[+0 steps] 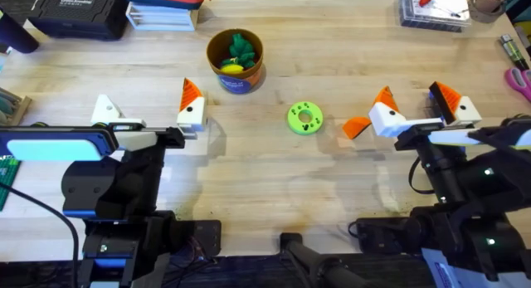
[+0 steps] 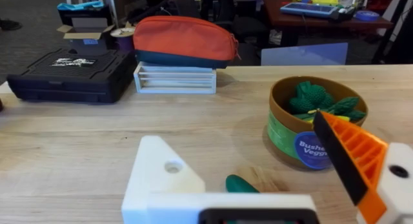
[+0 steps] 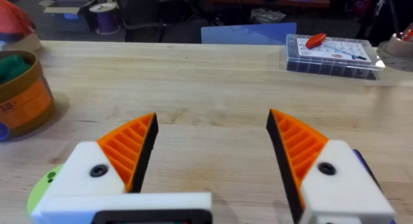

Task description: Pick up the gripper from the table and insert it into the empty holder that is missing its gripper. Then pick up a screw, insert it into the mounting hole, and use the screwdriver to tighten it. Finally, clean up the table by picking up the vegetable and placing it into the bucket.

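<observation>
Bucket (image 1: 236,62) near far edge, pincers (image 1: 418,108) spread

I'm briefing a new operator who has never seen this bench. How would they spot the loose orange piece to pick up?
Start at the bright-green disc mid-table and look toward the right gripper. Between them an orange wedge lies flat on the bare wood. Every other orange wedge sits mounted on an arm's jaws; this one is loose.

One loose orange gripper (image 1: 356,127), one green disc (image 1: 304,118), one bucket (image 1: 236,61), one dark green vegetable (image 2: 242,184).
</observation>
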Controlling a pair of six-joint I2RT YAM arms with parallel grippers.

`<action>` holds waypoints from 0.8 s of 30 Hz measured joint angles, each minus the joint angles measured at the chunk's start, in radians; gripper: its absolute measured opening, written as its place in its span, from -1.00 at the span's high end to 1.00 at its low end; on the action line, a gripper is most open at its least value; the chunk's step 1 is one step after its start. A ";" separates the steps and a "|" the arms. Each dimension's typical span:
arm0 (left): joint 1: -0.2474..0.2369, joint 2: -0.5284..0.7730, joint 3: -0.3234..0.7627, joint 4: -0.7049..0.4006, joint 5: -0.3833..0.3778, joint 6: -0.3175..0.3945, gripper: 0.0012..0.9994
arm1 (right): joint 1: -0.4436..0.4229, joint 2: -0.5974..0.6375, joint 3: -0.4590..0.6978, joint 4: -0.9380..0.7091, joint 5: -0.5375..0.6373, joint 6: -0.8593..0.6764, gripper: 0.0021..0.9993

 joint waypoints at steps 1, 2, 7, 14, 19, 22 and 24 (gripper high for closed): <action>0.000 0.000 0.000 0.000 0.000 0.000 -1.00 | 0.000 0.000 0.000 0.000 0.000 0.000 -0.99; 0.000 0.000 0.000 0.000 0.000 0.000 -1.00 | 0.000 0.000 0.000 0.000 0.000 0.000 -0.99; 0.000 0.000 0.000 0.000 0.000 0.000 -1.00 | 0.000 0.000 0.000 -0.005 0.000 0.000 -0.99; 0.000 0.000 0.000 0.000 0.000 -0.008 -1.00 | 0.000 0.000 0.000 -0.002 -0.003 0.040 -0.99; 0.000 0.000 0.005 -0.006 0.000 -0.063 -1.00 | 0.000 0.000 0.005 -0.019 -0.003 0.082 -0.99; 0.000 0.009 0.053 -0.032 0.002 -0.094 -1.00 | 0.000 0.014 0.070 -0.150 -0.007 0.106 -0.99; 0.000 0.038 0.126 -0.072 0.003 -0.105 -1.00 | 0.000 0.039 0.134 -0.260 -0.012 0.117 -0.99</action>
